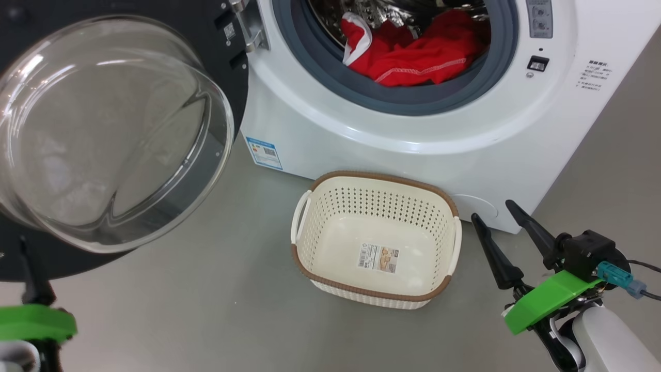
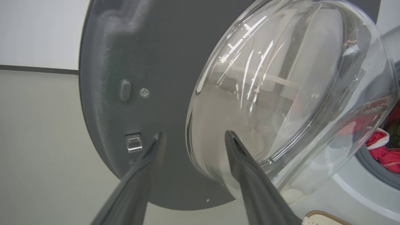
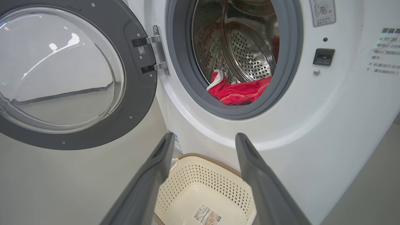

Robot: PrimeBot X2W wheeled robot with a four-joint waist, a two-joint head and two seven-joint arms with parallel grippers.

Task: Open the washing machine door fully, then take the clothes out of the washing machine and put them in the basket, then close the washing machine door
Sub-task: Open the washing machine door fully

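Note:
The white washing machine stands with its black door swung wide to the left, the clear glass bowl bulging toward me. Red clothes with white trim lie at the front of the steel drum, also seen as clothes behind the grey gasket. The cream basket sits on the floor before the machine, holding nothing but its label sticker. My left gripper is open close under the door's inner face, beside the bowl. My right gripper is open and holds nothing, right of the basket.
Grey floor spreads around the basket. The door hinge is at the opening's left. A blue energy label is stuck low on the machine's front. A white wall with a dark baseboard lies beyond the door.

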